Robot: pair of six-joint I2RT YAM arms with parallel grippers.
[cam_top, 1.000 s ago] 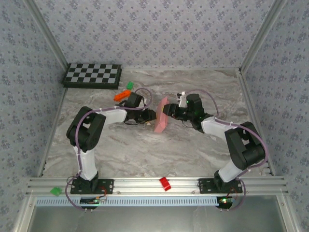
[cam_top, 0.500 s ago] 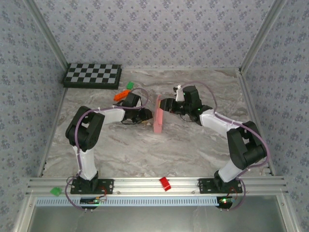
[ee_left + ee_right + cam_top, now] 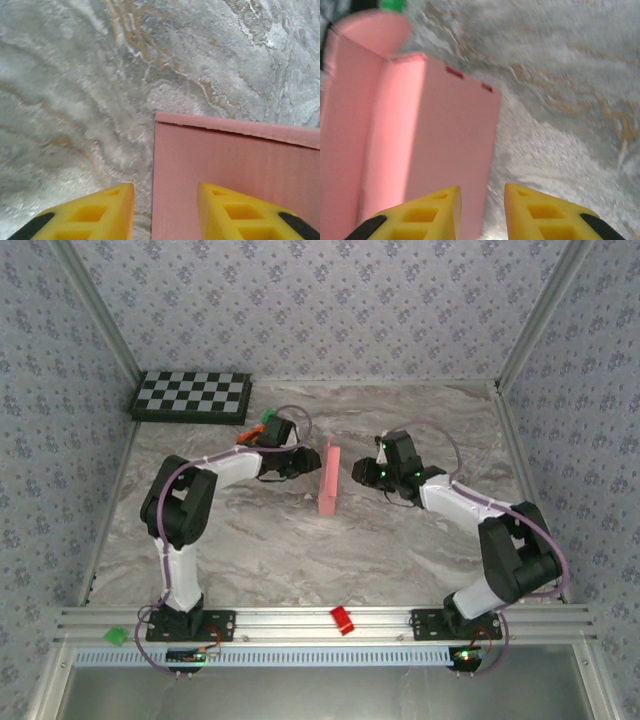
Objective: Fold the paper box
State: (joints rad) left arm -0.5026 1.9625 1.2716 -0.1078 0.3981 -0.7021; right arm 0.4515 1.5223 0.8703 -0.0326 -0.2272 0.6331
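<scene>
The right hand (image 3: 360,472) has backed off to the right, narrowed and empty, leaving the flat pink thin-card paper box (image 3: 328,480) upright on edge mid-way across the grey marbled surface (image 3: 300,550), beside the part-open, empty left hand (image 3: 304,462), so folding looks nearly finished.

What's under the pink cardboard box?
The pink thin-card paper box stands on its edge on the grey marbled tabletop. Marble shows at its base; the strip directly beneath is covered.

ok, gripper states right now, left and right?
Left gripper: open, nothing held, at the box edge.
Right gripper: open, narrow gap, nothing held.
</scene>
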